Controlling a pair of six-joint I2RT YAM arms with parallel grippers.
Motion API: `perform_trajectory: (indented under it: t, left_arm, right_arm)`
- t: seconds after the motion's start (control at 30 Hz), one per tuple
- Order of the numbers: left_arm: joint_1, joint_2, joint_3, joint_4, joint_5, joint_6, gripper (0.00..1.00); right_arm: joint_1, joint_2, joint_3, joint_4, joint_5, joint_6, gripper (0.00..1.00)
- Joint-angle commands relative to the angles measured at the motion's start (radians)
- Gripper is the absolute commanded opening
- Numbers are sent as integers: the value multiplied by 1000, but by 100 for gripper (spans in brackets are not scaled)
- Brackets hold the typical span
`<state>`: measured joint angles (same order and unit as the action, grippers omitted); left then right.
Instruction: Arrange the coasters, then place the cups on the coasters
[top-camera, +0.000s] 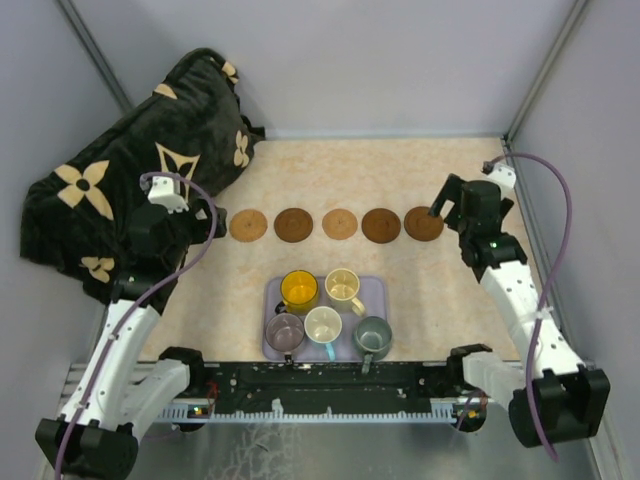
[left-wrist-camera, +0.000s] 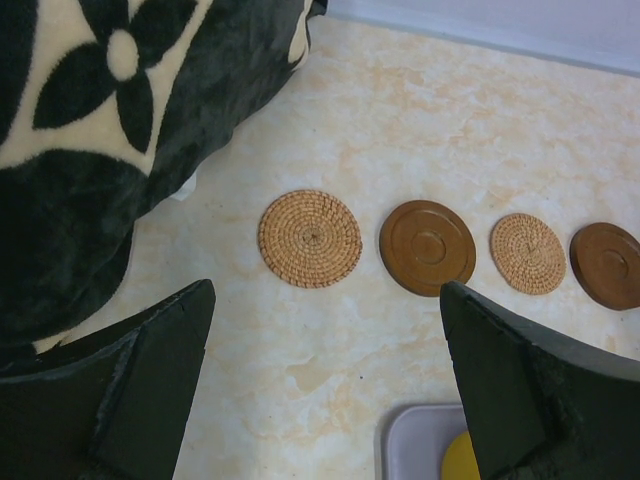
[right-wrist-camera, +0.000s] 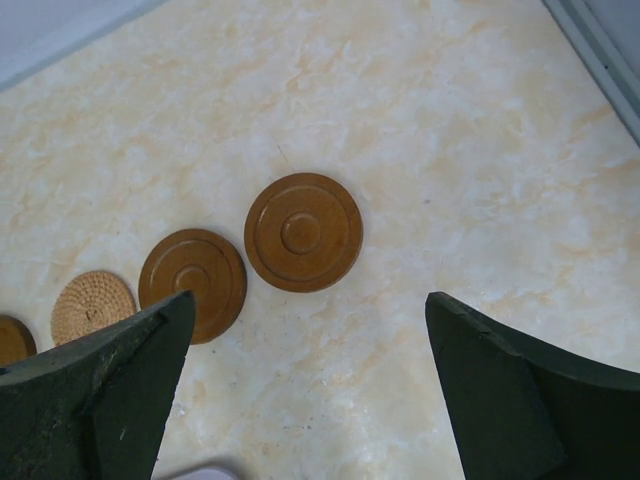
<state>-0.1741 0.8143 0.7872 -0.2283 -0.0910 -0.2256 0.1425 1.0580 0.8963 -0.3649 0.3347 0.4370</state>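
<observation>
Several round coasters lie in a row across the middle of the table, from a woven one (top-camera: 248, 224) on the left to a dark wooden one (top-camera: 423, 224) on the right. Several cups stand in the lavender tray (top-camera: 376, 288): yellow (top-camera: 298, 289), cream (top-camera: 342, 286), mauve (top-camera: 285, 330), white (top-camera: 323, 324), grey-green (top-camera: 372, 334). My left gripper (top-camera: 205, 222) hangs open just left of the row, above the woven coaster (left-wrist-camera: 310, 238). My right gripper (top-camera: 445, 205) hangs open over the rightmost coaster (right-wrist-camera: 303, 232). Both hold nothing.
A dark plush blanket (top-camera: 130, 170) with beige flowers fills the back left corner, close beside my left arm. Grey walls close in the table at the back and both sides. The tray's corner (left-wrist-camera: 420, 440) and the yellow cup (left-wrist-camera: 460, 460) show under the left gripper.
</observation>
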Motion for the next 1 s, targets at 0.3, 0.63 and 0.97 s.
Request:
perform_trajectory:
  t: [0.3,0.63,0.97]
  left_arm:
    - [-4,-115,80,-240,-14,-35,100]
    - [-4,-170,80,-364,-10,-54,100]
    - [-3,-135,60,-352,4,-79,100]
  right_arm:
    - [-8,-340,-7,-301,3,31,99]
    - [-8,-457,7,-449,-83,3,99]
    - [-8,-416,15,-405,-67,29,99]
